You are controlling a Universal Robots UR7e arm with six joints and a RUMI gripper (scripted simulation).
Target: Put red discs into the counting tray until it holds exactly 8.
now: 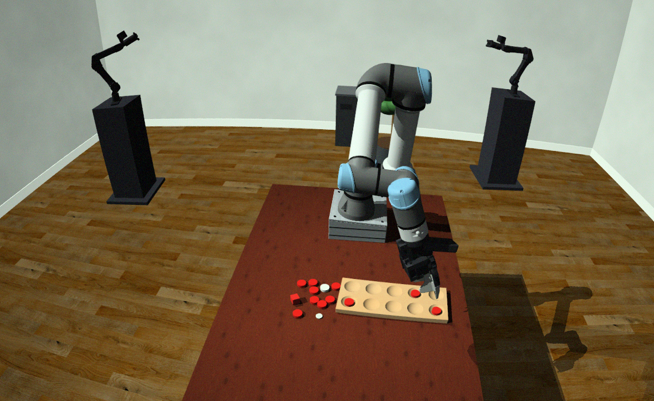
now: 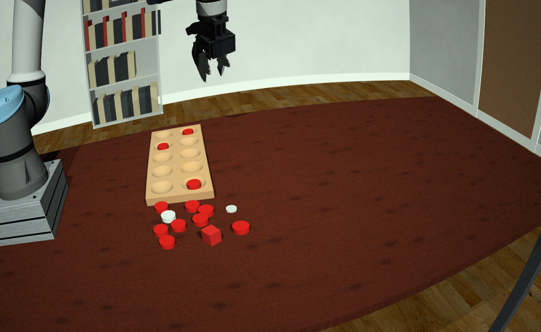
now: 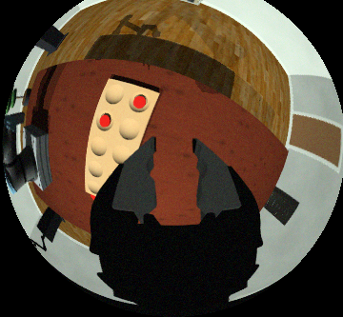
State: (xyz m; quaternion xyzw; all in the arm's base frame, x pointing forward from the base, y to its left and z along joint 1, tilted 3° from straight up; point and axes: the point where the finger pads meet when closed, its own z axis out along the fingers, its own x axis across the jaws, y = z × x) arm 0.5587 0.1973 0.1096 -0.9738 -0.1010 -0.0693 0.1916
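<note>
The wooden counting tray (image 1: pixel 389 314) (image 2: pixel 176 165) (image 3: pixel 129 87) lies on the dark red table. It holds three red discs, each in its own pocket: two at the far end (image 1: pixel 415 292) (image 1: pixel 436 310) (image 2: pixel 162 145) (image 2: pixel 187 131) (image 3: pixel 104 120) (image 3: pixel 139 101) and one at the near end (image 1: pixel 349 301) (image 2: pixel 193 184). Several loose red discs (image 1: pixel 313 289) (image 2: pixel 200 219) lie on the table just off the tray's near end. My gripper (image 1: pixel 431 291) (image 2: pixel 211 74) (image 3: pixel 174 138) hangs high above the tray's far end, fingers partly apart with nothing between them.
Among the loose discs lie a red cube (image 1: pixel 295 299) (image 2: pixel 211 234) and two white discs (image 1: pixel 324 287) (image 1: pixel 318 315) (image 2: pixel 168 215) (image 2: pixel 231 208). The robot's base (image 1: pixel 358 219) (image 2: pixel 16 206) stands on the table behind the tray. A bookshelf (image 2: pixel 120 62) stands beyond the table.
</note>
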